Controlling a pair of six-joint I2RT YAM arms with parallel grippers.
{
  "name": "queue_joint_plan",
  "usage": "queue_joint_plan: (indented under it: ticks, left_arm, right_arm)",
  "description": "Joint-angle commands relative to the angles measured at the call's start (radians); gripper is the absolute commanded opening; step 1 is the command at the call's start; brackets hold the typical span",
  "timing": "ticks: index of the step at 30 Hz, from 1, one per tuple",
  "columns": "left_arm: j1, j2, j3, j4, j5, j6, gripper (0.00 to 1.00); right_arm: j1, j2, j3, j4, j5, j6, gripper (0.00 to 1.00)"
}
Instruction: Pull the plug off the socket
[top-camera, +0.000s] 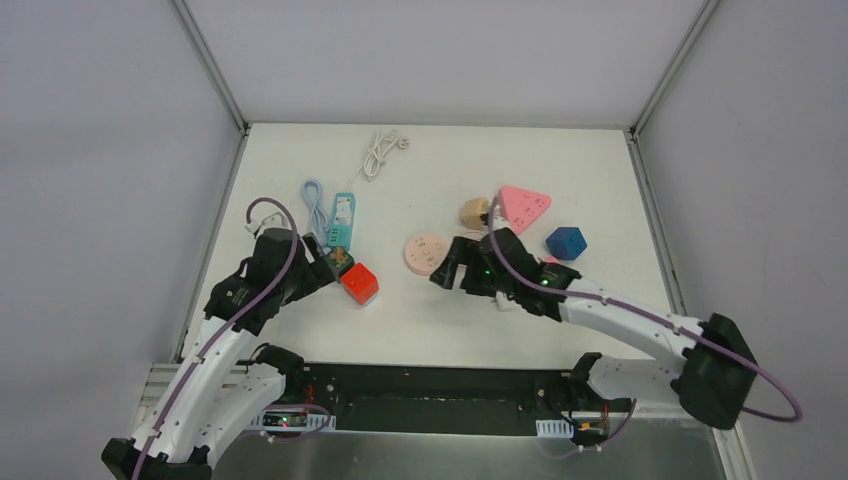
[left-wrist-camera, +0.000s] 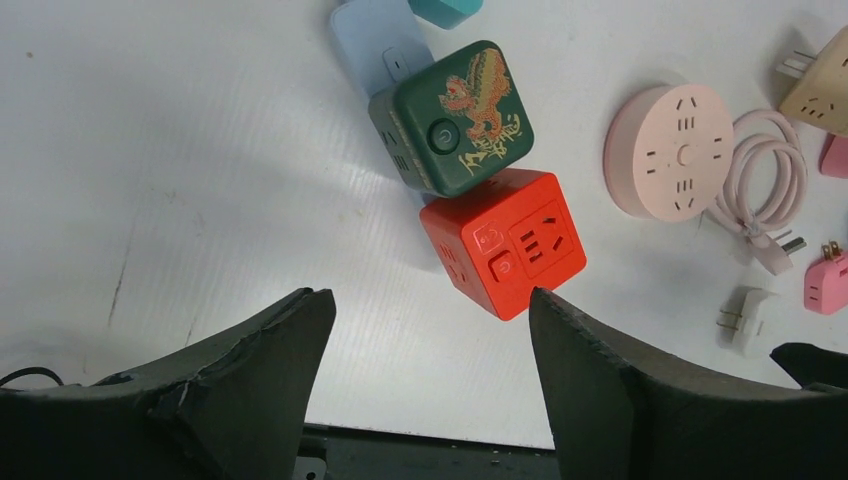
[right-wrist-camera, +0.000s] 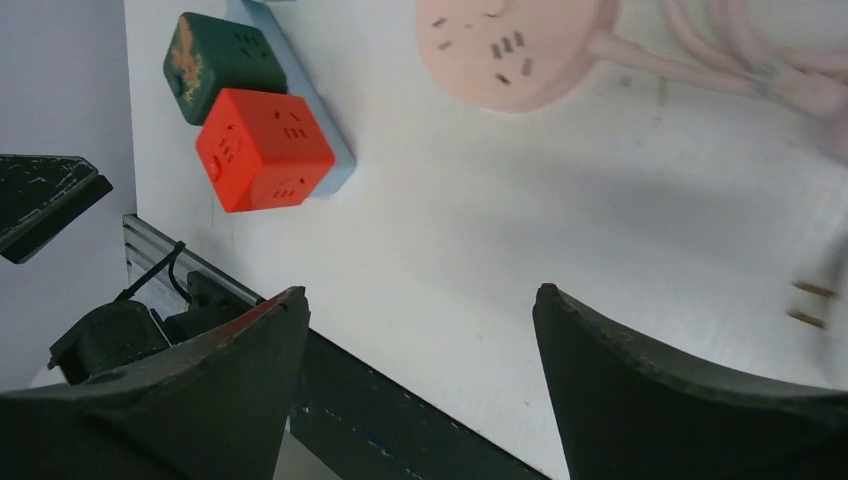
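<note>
Red cube plug (left-wrist-camera: 505, 255) sits at the left of the table, apparently seated on a pale blue strip (right-wrist-camera: 343, 160). It touches a green cube (left-wrist-camera: 455, 115) on the same strip. Left gripper (left-wrist-camera: 430, 305) hovers just short of it, jaws spread, nothing between. Right gripper (right-wrist-camera: 420, 300) is near the pink round socket (left-wrist-camera: 683, 150), jaws spread, empty.

Risk: nothing pins the strip, so a pull may drag strip and green cube along. A wide jaw could clip the green one.

Count: two cubes on strip, one strip, one pink round socket.
</note>
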Motion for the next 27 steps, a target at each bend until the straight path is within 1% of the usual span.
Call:
queue_joint_plan:
  ticks: [1, 4, 6, 8, 12, 14, 16, 18, 21, 27]
  left_arm:
    - [0.001, -0.040, 0.015, -0.069, -0.099, -0.024, 0.76]
    - [0.001, -0.060, 0.008, -0.081, -0.157, -0.050, 0.77]
    - [0.001, -0.064, 0.003, -0.073, -0.188, -0.069, 0.78]
    - [0.001, -0.053, 0.013, -0.073, -0.207, -0.075, 0.78]
    - [0.001, -0.042, 0.037, -0.100, -0.258, -0.078, 0.78]
    - [0.001, -0.055, 0.033, -0.110, -0.283, -0.081, 0.78]
    - [0.001, -0.079, 0.025, -0.115, -0.298, -0.087, 0.79]
    - [0.001, -0.102, 0.018, -0.124, -0.310, -0.093, 0.79]
    - [0.001, -0.128, 0.015, -0.139, -0.333, -0.099, 0.79]
    - [0.001, -0.165, 0.018, -0.169, -0.396, -0.111, 0.79]
  right_arm:
    - [0.125, 0.226, 0.219, 0.091, 0.136, -0.064, 0.85]
    - [0.194, 0.396, 0.361, 0.078, 0.171, -0.130, 0.86]
    - [0.228, 0.485, 0.448, 0.054, 0.191, -0.165, 0.86]
    - [0.244, 0.547, 0.495, 0.067, 0.182, -0.197, 0.86]
    - [0.248, 0.621, 0.519, 0.169, 0.132, -0.212, 0.86]
    - [0.249, 0.674, 0.559, 0.164, 0.132, -0.212, 0.86]
    - [0.249, 0.715, 0.608, 0.152, 0.104, -0.247, 0.87]
    - [0.253, 0.748, 0.646, 0.117, 0.114, -0.256, 0.86]
    - [0.255, 0.783, 0.669, 0.128, 0.116, -0.283, 0.86]
    - [0.255, 0.854, 0.720, 0.142, 0.080, -0.388, 0.85]
